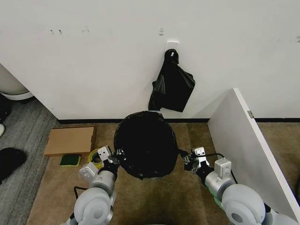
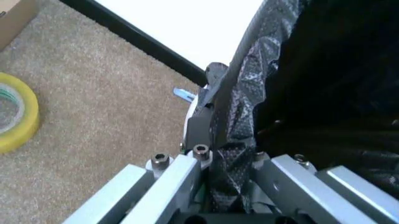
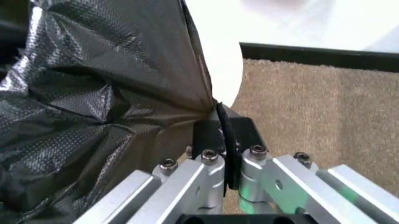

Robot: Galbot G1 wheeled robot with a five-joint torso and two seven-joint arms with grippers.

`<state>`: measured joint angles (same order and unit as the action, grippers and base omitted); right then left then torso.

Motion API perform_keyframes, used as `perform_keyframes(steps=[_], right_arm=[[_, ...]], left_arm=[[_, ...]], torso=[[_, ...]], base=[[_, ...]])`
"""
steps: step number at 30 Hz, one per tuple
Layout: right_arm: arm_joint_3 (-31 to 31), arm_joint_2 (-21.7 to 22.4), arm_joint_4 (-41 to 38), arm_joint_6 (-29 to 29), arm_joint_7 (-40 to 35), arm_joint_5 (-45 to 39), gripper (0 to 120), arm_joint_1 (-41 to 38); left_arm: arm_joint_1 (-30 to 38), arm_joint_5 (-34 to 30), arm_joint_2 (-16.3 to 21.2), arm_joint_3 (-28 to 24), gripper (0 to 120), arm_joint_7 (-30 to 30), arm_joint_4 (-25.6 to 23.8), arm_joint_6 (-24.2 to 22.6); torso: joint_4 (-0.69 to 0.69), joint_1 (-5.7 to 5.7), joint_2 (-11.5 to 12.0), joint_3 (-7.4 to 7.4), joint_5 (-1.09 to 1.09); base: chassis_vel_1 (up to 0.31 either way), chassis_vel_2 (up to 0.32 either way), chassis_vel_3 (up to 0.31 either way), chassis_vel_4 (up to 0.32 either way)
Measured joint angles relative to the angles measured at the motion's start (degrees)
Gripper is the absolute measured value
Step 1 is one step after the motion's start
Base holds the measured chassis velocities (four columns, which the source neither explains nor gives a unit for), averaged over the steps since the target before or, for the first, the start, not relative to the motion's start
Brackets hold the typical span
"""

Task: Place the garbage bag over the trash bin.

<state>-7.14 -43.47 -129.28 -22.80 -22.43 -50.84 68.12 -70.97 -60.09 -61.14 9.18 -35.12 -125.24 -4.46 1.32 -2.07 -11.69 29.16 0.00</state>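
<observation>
The glossy black garbage bag (image 1: 146, 144) is stretched open in a round shape over the trash bin, on the carpet in front of the wall. It hides the bin in the head view. A curved strip of the cream-white trash bin (image 3: 228, 77) shows beside the bag in the right wrist view. My left gripper (image 1: 116, 156) is at the bag's left edge, shut on a crinkled fold of the garbage bag (image 2: 232, 140). My right gripper (image 1: 186, 161) is at the right edge, shut on the bag's taut film (image 3: 124, 93).
A smaller black bag bundle (image 1: 172, 86) hangs from a wall hook behind the bin. A cardboard box (image 1: 70, 139), a green sponge (image 1: 70, 160) and a yellow tape roll (image 2: 16, 114) lie on the left. A white panel (image 1: 248, 140) stands on the right.
</observation>
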Motion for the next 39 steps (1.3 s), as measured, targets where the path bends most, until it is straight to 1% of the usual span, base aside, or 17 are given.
perform_keyframes(steps=[2, 5, 6, 11, 14, 15, 16, 20, 21, 25, 27, 31, 32, 33, 34, 37, 39], right_arm=[[0.1, 0.0, 0.0, 0.6, 0.0, 0.0, 0, -0.1], [-0.7, -0.1, -0.2, 2.2, -0.1, 0.3, 12, 0.4], [-0.7, -0.1, -0.2, 2.2, -0.1, 0.3, 12, 0.4], [-4.9, -0.2, -2.8, 3.7, 0.1, 1.7, 34, 5.9], [-6.3, -0.3, -4.6, 4.5, 0.5, 3.4, 40, 8.6], [-7.2, -0.5, -5.7, 5.1, 0.8, 4.8, 47, 10.3], [-7.6, -0.6, -6.2, 5.4, 0.9, 5.5, 49, 11.1], [-11.0, -2.2, -8.1, 6.1, 0.4, 7.1, 68, 13.2], [-11.0, -2.2, -8.1, 6.1, 0.4, 7.1, 68, 13.2], [-17.6, -4.0, -10.1, 6.1, -0.2, 4.7, 84, 16.9], [-18.6, -4.3, -10.3, 6.1, -0.1, 4.6, 88, 17.7], [-19.0, -4.5, -10.4, 6.1, 0.0, 4.5, 89, 18.1], [-20.5, -5.9, -10.4, 6.2, 0.4, 5.0, 100, 20.4], [-20.6, -6.2, -10.4, 6.2, 0.5, 5.3, 100, 20.6], [-20.4, -6.7, -10.5, 6.2, 0.5, 5.6, 100, 20.7], [-20.2, -7.1, -10.6, 6.2, 0.4, 6.0, 100, 20.6], [-19.9, -7.3, -10.7, 6.2, 0.4, 6.3, 100, 20.6]], left_arm=[[0.0, -0.3, -0.1, 0.0, 0, -0.4, 0.1, -0.1], [0.2, -1.9, -0.5, 0.0, 0, -1.8, 0.9, -0.7], [0.2, -1.9, -0.5, 0.0, 0, -1.8, 0.9, -0.7], [1.1, -5.6, -1.2, 0.2, 0, -4.4, 3.4, -1.2], [1.5, -6.7, -1.6, 0.2, 0, -5.4, 4.1, -1.2], [1.9, -8.0, -2.0, 0.2, 0, -6.3, 4.3, -1.4], [2.2, -8.8, -2.3, 0.2, 0, -6.9, 4.5, -1.6], [3.2, -12.0, -4.4, -0.7, 0, -10.1, 5.6, -3.8], [3.2, -12.0, -4.4, -0.7, 0, -10.1, 5.6, -3.8], [2.5, -12.5, -4.6, -1.5, 0, -12.8, 5.7, -7.0], [2.4, -12.5, -4.6, -1.7, 0, -13.1, 5.7, -7.5], [2.3, -12.5, -4.6, -1.7, 0, -13.3, 5.7, -7.7], [2.4, -12.2, -4.5, -2.3, 0, -14.5, 6.4, -9.1], [2.6, -12.0, -4.5, -2.4, 0, -14.6, 6.6, -9.3], [3.0, -11.6, -4.5, -2.5, 0, -15.0, 6.9, -9.4], [3.3, -10.9, -4.4, -2.6, 0, -15.6, 7.2, -9.6], [3.3, -10.7, -4.3, -2.6, 3, -16.0, 7.2, -9.9]], torso=[[0.00, 0.00, 0.0, 0.00, 0.00], [-0.01, 0.00, 0.0, 0.00, 0.00], [-0.01, 0.00, 0.0, 0.00, 0.00], [0.00, 0.00, 0.0, 0.00, 0.00], [0.01, 0.00, 0.0, 0.00, 0.00], [0.01, 0.01, 0.0, -0.01, 0.00], [0.01, 0.01, 0.0, -0.01, 0.00], [-0.01, 0.01, 0.0, -0.01, 0.01], [-0.01, 0.01, 0.0, -0.01, 0.01], [0.00, 0.01, 0.0, -0.01, 0.00], [0.01, 0.01, 0.0, -0.01, 0.01], [0.00, 0.01, 0.0, -0.01, 0.00], [0.02, 0.01, 0.0, -0.01, 0.01], [-0.03, 0.01, 0.0, -0.01, -0.01], [0.01, 0.01, 0.0, 0.00, 0.00], [0.00, 0.00, 0.0, 0.00, 0.01], [0.00, 0.00, 0.0, 0.00, 0.00]], base=[[0.000, 0.000, 0.000, 0.000], [0.000, 0.000, 0.000, 0.000], [0.000, 0.000, 0.000, 0.000], [0.000, 0.000, 0.000, 0.000], [0.000, 0.000, 0.000, 0.000], [0.000, 0.000, 0.000, 0.000], [0.000, 0.000, 0.000, 0.000], [0.000, 0.000, 0.000, 0.000], [0.000, 0.000, 0.000, 0.000], [0.000, 0.000, 0.000, 0.000], [0.000, 0.000, 0.000, 0.000], [0.000, 0.000, 0.000, 0.000], [0.000, 0.000, 0.000, 0.000], [0.000, 0.000, 0.000, 0.000], [0.000, 0.000, 0.000, 0.000], [0.000, 0.000, 0.000, 0.000], [0.000, 0.000, 0.000, 0.000]])
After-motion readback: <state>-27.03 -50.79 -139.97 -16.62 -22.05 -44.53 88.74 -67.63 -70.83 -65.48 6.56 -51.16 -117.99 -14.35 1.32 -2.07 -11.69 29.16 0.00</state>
